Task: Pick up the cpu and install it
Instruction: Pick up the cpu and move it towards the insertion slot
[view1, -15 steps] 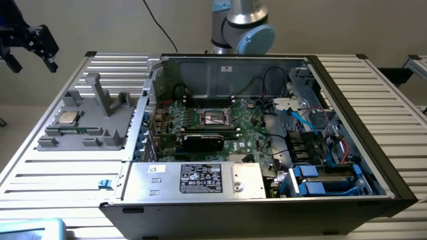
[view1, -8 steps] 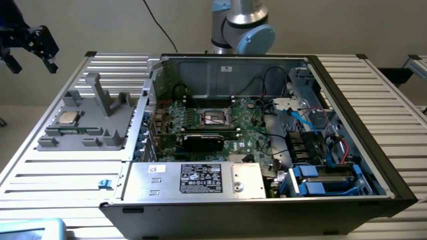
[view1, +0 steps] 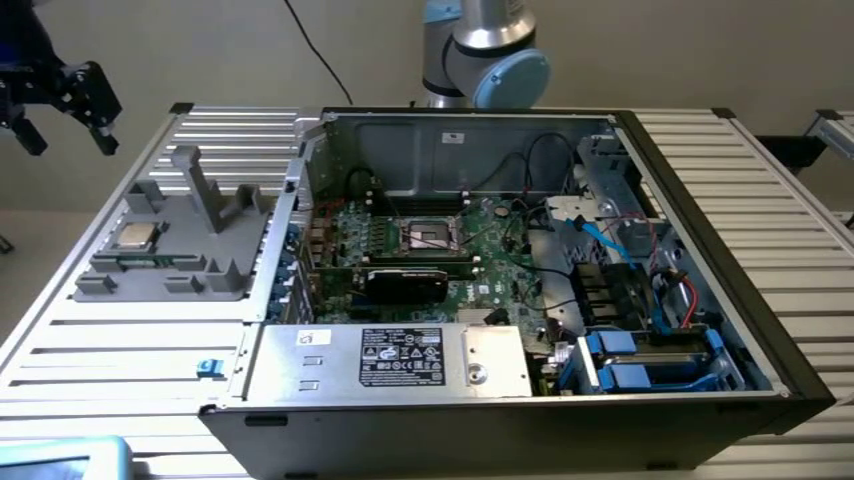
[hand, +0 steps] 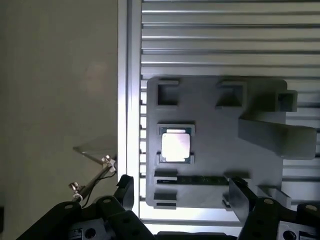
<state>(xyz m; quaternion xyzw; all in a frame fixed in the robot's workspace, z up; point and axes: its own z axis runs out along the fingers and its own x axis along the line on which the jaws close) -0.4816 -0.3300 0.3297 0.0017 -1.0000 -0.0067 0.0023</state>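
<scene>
The cpu (view1: 136, 237) lies flat, silver face up. It is square, with no long axis, and sits in a recess of the gray holder (view1: 187, 248) beside the open computer case (view1: 454, 150). The holder's upright posts (view1: 200, 185) stand near it. My gripper (view1: 67, 140) hangs well above, jaws spread, empty.

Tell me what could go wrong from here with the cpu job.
1. The cpu sits in a pocket of the gray holder; the open gripper could catch the pocket's edges or tilt the chip.
2. The holder's tall posts stand near it and might be struck.
3. The socket lies inside the case with black cables nearby, so a snag or misaligned placement seems possible.
</scene>
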